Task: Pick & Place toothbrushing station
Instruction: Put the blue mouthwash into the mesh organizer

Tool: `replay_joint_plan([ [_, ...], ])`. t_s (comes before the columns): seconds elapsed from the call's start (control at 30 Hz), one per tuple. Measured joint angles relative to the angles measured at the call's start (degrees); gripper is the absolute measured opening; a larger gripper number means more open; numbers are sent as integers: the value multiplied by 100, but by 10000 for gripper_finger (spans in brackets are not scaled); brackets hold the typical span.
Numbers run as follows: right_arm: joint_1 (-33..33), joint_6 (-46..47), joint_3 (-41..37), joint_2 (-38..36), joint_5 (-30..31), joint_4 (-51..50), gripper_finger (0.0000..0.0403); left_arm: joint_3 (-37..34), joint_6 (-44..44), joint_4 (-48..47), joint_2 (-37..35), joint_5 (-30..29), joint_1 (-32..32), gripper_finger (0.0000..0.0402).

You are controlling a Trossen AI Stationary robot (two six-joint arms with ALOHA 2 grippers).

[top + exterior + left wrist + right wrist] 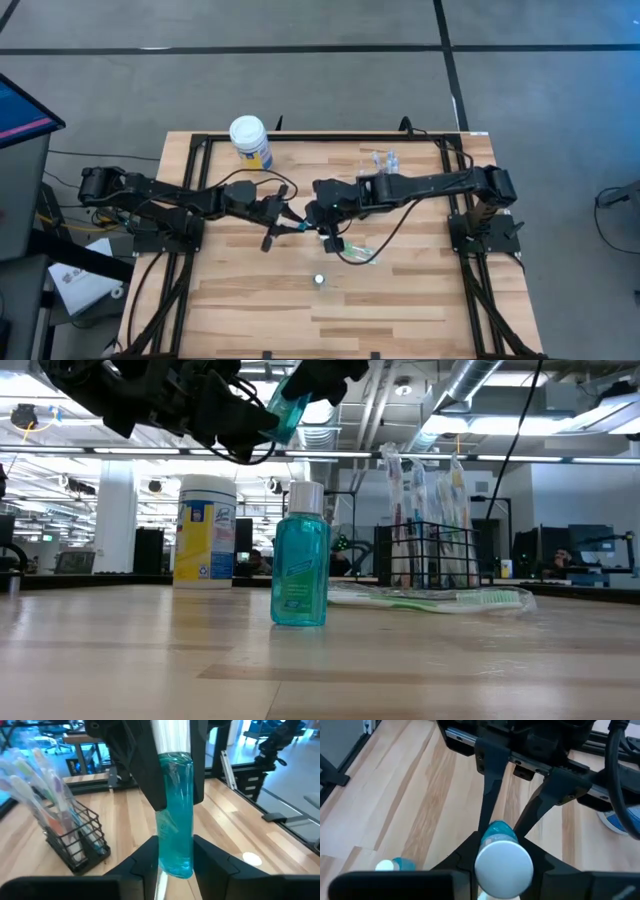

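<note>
Wooden counter (400, 300): teal bottle (175, 820) midair between arms, right fingers (502, 862) clamping cap, left fingers (175, 865) loosely flanking base.

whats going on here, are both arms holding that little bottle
Yes, it looks like a handover in mid-air. The right gripper grips a small teal bottle at its white cap end, while the left gripper brackets its base. A second teal bottle stands on the table, with a wrapped toothbrush lying near the black wire holder of toothbrushes.
</note>
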Motion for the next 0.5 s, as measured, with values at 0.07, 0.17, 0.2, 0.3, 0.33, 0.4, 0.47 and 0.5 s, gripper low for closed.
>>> replay_joint_plan([
  [0.07,-9,96,103,0,8,-257,78,1,0,-58,-7,-169,-2,106],
  [0.17,-10,261,232,-9,-44,-699,78,-31,2,-193,9,-299,1,110],
  [0.2,-3,294,243,-10,-44,-826,78,-30,0,-139,6,-300,3,111],
  [0.3,1,420,243,-11,-61,-1080,78,-24,0,-142,4,-300,4,113],
  [0.33,-15,448,243,-11,-58,-1169,78,-24,0,-136,4,-300,4,113],
  [0.4,-52,549,243,-34,-45,-1314,78,-24,0,-128,4,-298,4,113],
  [0.47,-94,650,241,-100,-36,-1549,78,-24,0,-124,4,-296,4,113],
  [0.5,-115,693,248,-122,-34,-1559,78,-24,-2,-120,4,-298,4,113],
])
